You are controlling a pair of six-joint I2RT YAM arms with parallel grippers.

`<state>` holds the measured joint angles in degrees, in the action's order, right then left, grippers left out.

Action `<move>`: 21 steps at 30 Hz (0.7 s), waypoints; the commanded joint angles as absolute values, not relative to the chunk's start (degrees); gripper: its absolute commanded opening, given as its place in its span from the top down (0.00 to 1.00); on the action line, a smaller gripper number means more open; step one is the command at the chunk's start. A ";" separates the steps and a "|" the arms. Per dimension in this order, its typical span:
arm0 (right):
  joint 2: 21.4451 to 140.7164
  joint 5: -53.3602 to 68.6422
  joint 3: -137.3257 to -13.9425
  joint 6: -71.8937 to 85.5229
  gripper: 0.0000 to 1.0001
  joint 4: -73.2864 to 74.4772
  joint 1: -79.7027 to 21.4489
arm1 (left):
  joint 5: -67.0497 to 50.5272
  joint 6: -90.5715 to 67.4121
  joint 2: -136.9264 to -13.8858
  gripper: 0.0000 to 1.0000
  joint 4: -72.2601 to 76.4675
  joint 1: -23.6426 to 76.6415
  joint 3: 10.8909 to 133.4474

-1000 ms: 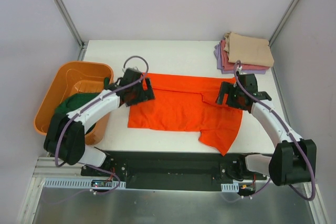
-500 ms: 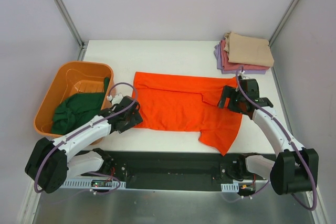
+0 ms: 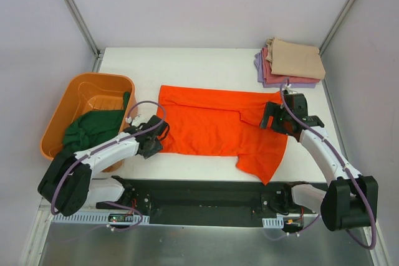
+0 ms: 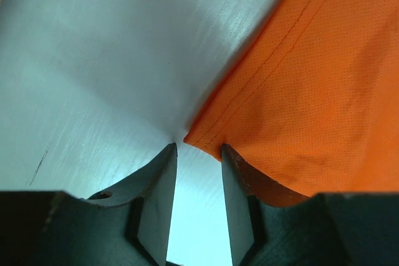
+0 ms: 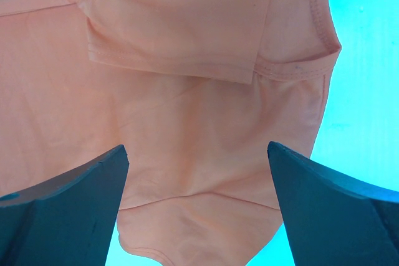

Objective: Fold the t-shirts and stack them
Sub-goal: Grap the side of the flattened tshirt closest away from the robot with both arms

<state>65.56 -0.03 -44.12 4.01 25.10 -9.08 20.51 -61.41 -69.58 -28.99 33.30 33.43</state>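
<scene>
By the near edge of the counter (image 3: 187, 167), the left fingers (image 4: 156, 185), slightly apart and empty, stand at a corner of the orange t-shirt (image 3: 206, 126); the right fingers (image 5: 324, 197), wide apart, hold nothing above it.

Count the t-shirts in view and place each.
5: orange t-shirt spread on the table; dark green t-shirt bunched in the orange tub; tan t-shirt atop pink-red t-shirt atop lavender t-shirt, stacked far right. Others may hide in the stack.
</scene>
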 commanded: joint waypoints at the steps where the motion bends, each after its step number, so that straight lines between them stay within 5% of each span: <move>1: 65.57 -1.76 -43.86 3.52 0.04 25.22 -9.23 | 21.80 -63.46 -71.28 0.69 -31.03 32.78 34.89; 21: 65.39 -2.99 -42.45 0.53 0.04 26.98 -9.14 | 20.32 -58.80 -68.02 0.65 -27.60 27.86 34.72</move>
<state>64.99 -1.74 -41.93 1.74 26.81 -9.10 21.54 -60.29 -68.62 -28.95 28.73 34.39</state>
